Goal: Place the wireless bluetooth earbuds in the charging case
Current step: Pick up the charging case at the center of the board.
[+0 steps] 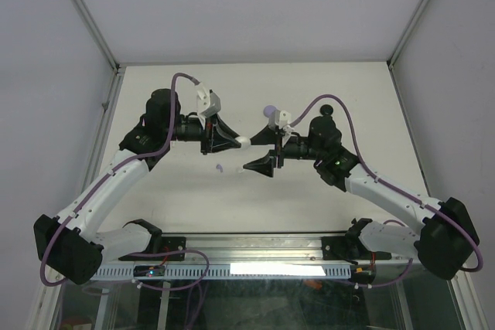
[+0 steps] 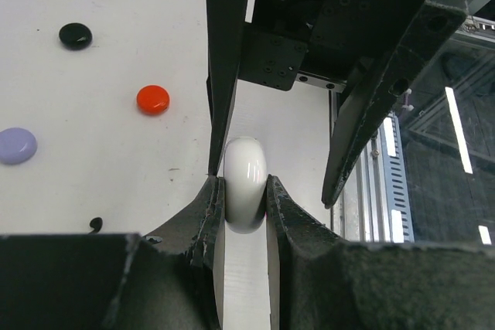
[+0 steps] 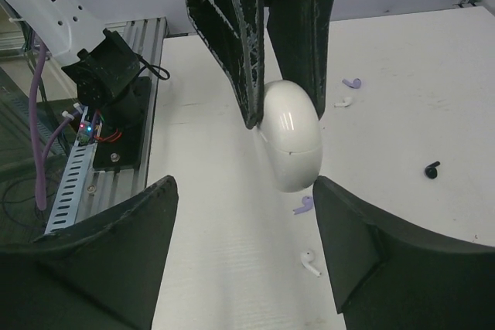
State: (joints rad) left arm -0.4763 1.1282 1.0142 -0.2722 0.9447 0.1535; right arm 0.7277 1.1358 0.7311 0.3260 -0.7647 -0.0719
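A white charging case (image 3: 290,141) hangs above the table, and my left gripper (image 2: 244,183) is shut on it, pinching its two flat sides. The case's lid seam shows closed. My right gripper (image 3: 245,185) faces it, open, its jaws on either side of the case's free end, the right fingertip close to it. In the top view the two grippers (image 1: 240,142) (image 1: 247,153) meet mid-table. Loose earbuds lie on the table below: a lilac earbud (image 3: 304,205), a white earbud (image 3: 310,263), a black earbud (image 3: 432,168), and another lilac (image 3: 353,83) and white earbud (image 3: 343,101) farther off.
Round cases sit on the table: a black case (image 2: 75,35), a red case (image 2: 153,99) and a lilac case (image 2: 15,145). A black earbud (image 2: 95,224) lies near my left fingers. The metal rail (image 1: 255,249) runs along the near edge.
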